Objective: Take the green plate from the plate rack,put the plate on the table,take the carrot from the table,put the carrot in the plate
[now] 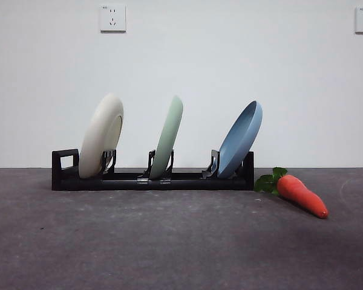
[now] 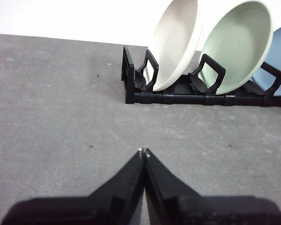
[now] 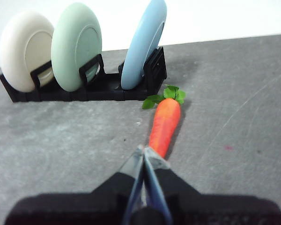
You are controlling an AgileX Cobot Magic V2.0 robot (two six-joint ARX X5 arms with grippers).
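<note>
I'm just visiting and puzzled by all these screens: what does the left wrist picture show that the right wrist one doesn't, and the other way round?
Only the left wrist view shows the left claw, shut, and the plate rack's square loop-handle end. Only the right wrist view shows the carrot lying on the table just past the shut right claw, leaves toward the rack. Both show the cream-white plate, green plate and blue plate standing in the rack; the left sees their hollow faces, the right their undersides.
</note>
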